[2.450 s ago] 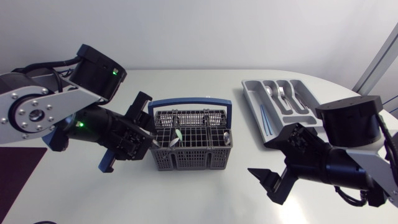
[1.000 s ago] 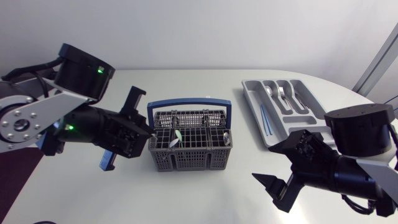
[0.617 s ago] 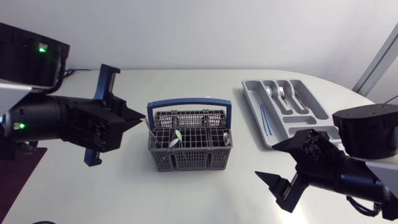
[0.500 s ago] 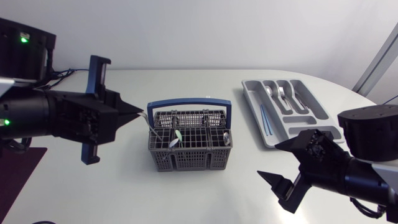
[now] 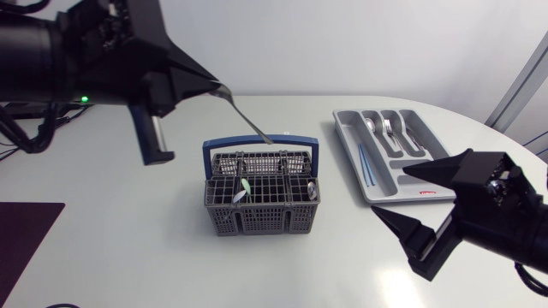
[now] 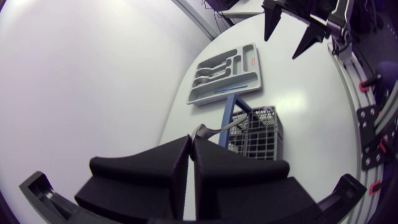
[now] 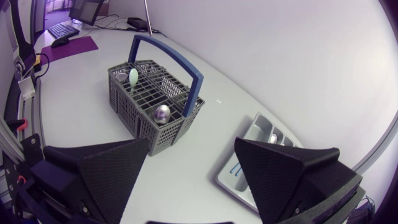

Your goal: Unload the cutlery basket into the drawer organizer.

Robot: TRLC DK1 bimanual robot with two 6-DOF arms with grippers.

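The left gripper (image 5: pixel 212 85) hung high above the cutlery basket (image 5: pixel 257 219), off to its left. Its two fingers were pressed together on one end of a silver piece of cutlery (image 5: pixel 248 120). That piece slanted down from the fingertips toward the basket's blue handle (image 5: pixel 261 139); whether it was a fork or a spoon could not be told. Inside the basket, a pale green-tipped utensil (image 5: pixel 243 186) stood in a cell left of the middle. A metal spoon (image 5: pixel 311 186) stood bowl up at the right end. The grey drawer organizer (image 5: pixel 425 137) lay well to the right of the basket, with forks (image 5: pixel 387 128) and a blue item (image 5: pixel 364 162) in its slots. The right gripper (image 5: pixel 388 190) hovered to the basket's front right, fingers spread wide with nothing between them.
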